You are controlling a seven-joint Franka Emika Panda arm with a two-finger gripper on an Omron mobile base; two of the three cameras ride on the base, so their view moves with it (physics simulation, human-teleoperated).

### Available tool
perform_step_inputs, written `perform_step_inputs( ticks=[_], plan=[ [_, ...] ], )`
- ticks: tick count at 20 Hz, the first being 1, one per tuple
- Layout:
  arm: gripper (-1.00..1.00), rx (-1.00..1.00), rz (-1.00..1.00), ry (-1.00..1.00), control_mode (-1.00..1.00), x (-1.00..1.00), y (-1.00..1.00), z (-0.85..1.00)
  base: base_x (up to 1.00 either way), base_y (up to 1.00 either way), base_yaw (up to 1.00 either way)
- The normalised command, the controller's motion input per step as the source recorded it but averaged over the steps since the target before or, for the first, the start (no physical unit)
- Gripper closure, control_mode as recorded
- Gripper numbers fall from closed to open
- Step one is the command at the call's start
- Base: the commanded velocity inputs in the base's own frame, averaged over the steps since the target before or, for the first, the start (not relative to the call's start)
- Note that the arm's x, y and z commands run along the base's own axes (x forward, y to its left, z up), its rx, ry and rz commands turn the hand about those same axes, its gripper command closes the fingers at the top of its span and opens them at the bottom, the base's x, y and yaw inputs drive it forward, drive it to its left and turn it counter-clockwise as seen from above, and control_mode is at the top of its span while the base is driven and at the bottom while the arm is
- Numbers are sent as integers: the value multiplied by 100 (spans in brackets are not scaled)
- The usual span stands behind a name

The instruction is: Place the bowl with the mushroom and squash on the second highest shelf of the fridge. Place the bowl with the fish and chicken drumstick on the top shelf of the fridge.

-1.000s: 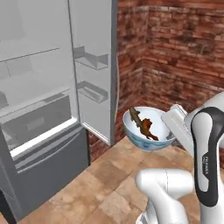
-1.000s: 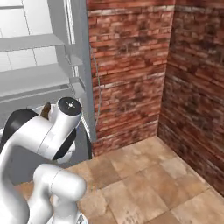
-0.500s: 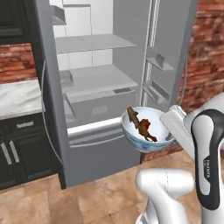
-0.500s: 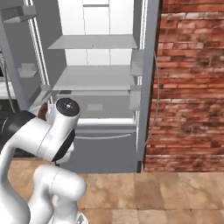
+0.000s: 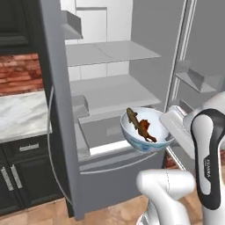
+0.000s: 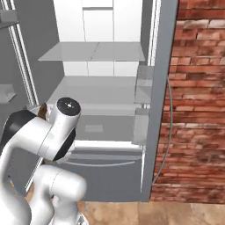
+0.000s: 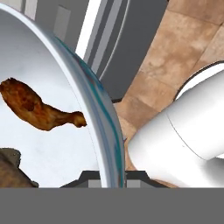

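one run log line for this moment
gripper: shut on white bowl with blue pattern | contents: slim dark fish, orange-brown chicken drumstick | tall grey fridge: open

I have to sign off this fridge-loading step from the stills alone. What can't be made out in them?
- Fish: hand view shows just a dark corner at the left edge.
- Bowl in the right base view: hidden behind the arm.
- Fridge top: cropped in both base views, so the top shelf could have another above it.
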Motion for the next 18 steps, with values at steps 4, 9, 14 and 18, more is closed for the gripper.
perform_step_inputs(
  ticks=[4, 9, 14, 18],
  plan=[
    [100, 0, 0, 0, 100, 0, 0, 0, 77, -27, 13],
    [100, 0, 0, 0, 100, 0, 0, 0, 74, -2, 1],
    [100, 0, 0, 0, 100, 0, 0, 0, 51, 0, 0],
    [100, 0, 0, -14, -100, 0, 0, 44, 1, 0, 0]
  ],
)
